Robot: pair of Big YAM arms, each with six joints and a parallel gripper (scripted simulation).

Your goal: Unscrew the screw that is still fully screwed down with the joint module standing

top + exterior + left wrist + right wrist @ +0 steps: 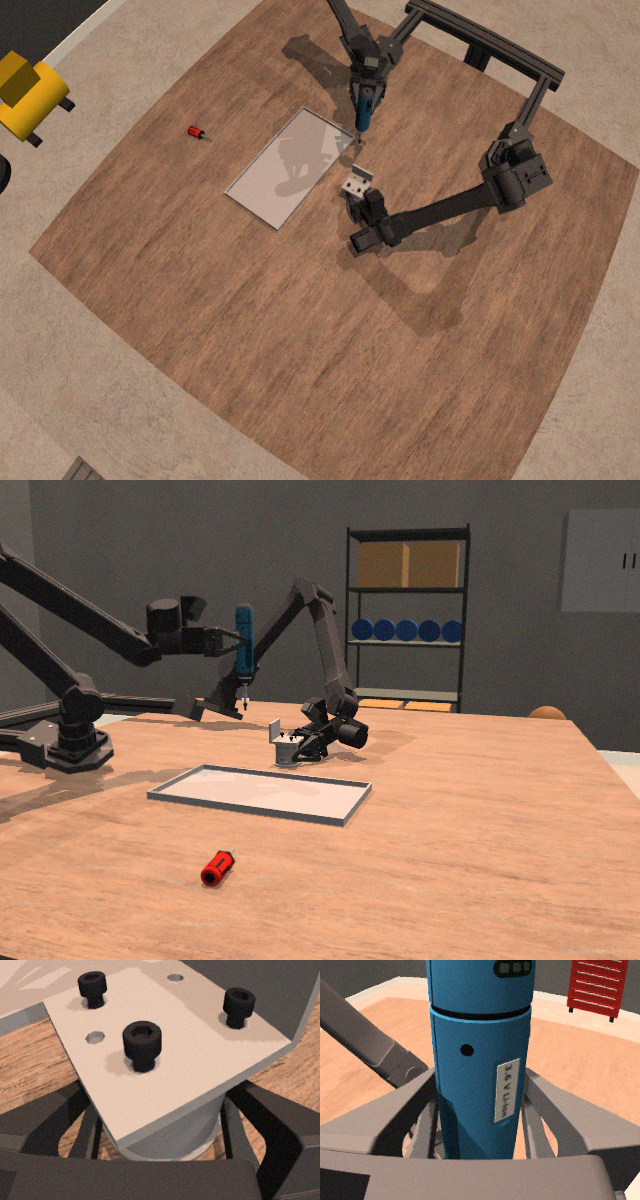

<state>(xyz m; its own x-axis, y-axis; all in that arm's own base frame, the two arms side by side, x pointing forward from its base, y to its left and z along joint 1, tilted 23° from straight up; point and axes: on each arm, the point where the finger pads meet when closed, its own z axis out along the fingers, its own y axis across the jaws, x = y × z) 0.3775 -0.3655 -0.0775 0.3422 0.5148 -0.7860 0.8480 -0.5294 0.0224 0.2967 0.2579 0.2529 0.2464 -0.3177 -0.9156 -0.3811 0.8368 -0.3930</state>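
The left pincer (305,748), part-open, grips the upright joint module (286,754) (165,1145) on the desk (465,841); the right pincer (240,641) (479,1077), part-open, clasps the electric screwdriver (363,111) (246,636) (480,1060), well above the desk.

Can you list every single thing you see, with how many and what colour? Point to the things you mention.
Electric screwdriver (363,116) (244,647) (475,1085): one, blue, upright in right gripper
Screws (363,181) (292,737) (142,1042): three, black, in bracket
Bracket (356,184) (274,731) (195,1060): one, pale, on module
Joint module (286,753) (185,1132): one, grey, standing
Tray (248,191) (232,790) (25,990): one, pale, grey-rimmed, on table
Small screwdriver (194,132) (217,868): one, red, on table
Table (258,335) (465,867) (30,1060) (570,1060): one, brown
Rack (465,609): one, black, behind; boxes (382,565), blue rounds (406,629)
Wall cabinet (594,557): one, grey
Drawers (595,990): one set, red, behind
Yellow object (38,98): floor
Arms (439,209) (330,645) (370,1045): two, black
Grippers: two, black; right gripper (364,103) (245,641) (480,1080), left gripper (356,198) (292,751) (160,1110) around module
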